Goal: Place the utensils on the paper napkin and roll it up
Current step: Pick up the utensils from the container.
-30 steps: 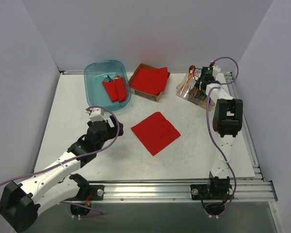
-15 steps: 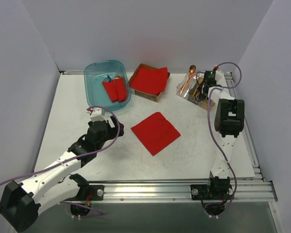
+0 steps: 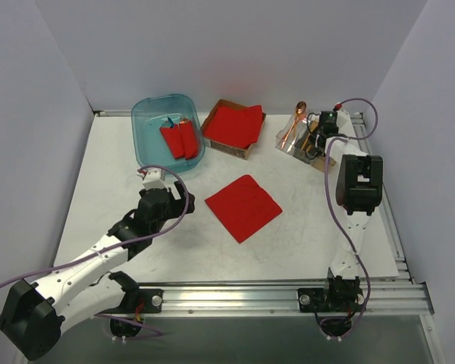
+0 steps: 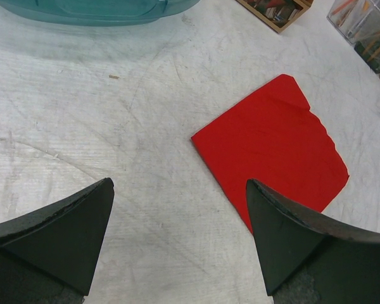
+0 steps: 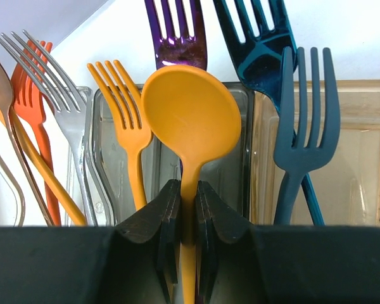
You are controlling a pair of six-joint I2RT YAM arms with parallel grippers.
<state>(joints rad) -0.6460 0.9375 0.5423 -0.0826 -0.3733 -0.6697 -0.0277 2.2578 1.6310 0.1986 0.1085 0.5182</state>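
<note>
Orange spoon (image 5: 190, 120) pinched in right jaws, visible only from wrist; left jaws gaping near napkin (image 4: 272, 152).

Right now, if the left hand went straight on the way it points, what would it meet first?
Probably the bare table: the left hand is open and tilted down at it. The paper napkin lies right of that line, the teal bin farther ahead. Depth is unclear.
</note>
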